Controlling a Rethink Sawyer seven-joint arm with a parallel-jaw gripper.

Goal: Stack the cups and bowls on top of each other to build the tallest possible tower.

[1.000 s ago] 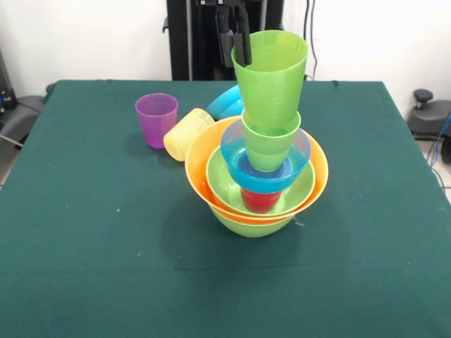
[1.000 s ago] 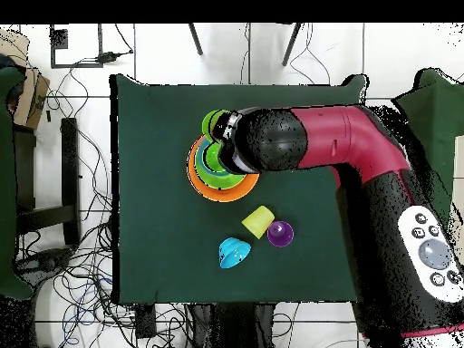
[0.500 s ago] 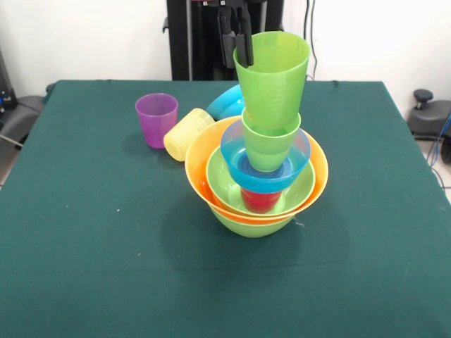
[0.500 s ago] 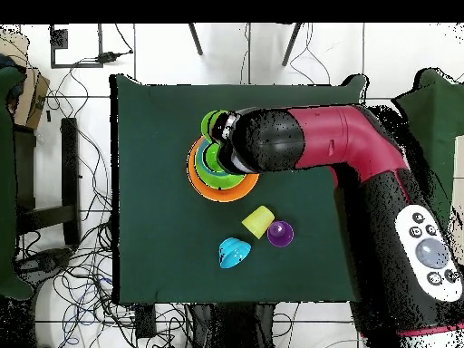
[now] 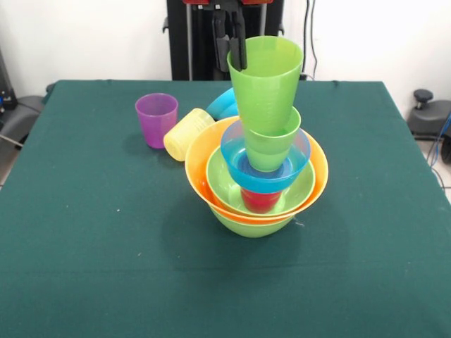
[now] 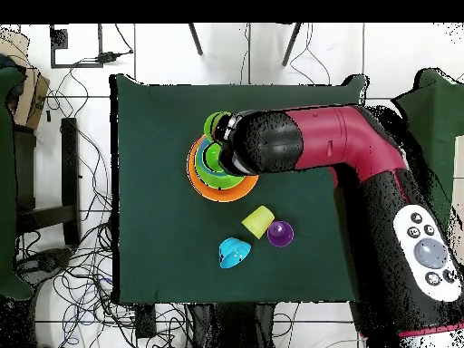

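Note:
The tower [image 5: 257, 176] stands mid-table: a lime green bowl [image 5: 246, 224], the orange bowl [image 5: 201, 158], a second lime bowl [image 5: 224, 184], the red cup [image 5: 261, 200], a blue bowl [image 5: 236, 151] and a light green cup [image 5: 271, 144]. My gripper [image 5: 236, 49] is shut on the left rim of a second light green cup [image 5: 268, 84], whose base is not yet in the cup below. In the overhead view the arm [image 6: 308, 154] covers part of the tower; the green cup [image 6: 216, 122] and the orange bowl [image 6: 204, 186] show.
A purple cup [image 5: 156, 118] stands upright left of the tower. A pale yellow cup [image 5: 187, 134] lies on its side beside it. A second blue bowl [image 5: 225, 104] lies tipped behind the tower. Overhead they show as the yellow cup [image 6: 257, 220], purple cup [image 6: 280, 234] and blue bowl [image 6: 234, 253].
My gripper has shifted slightly left in the front view with the top green cup, which still hangs in the air.

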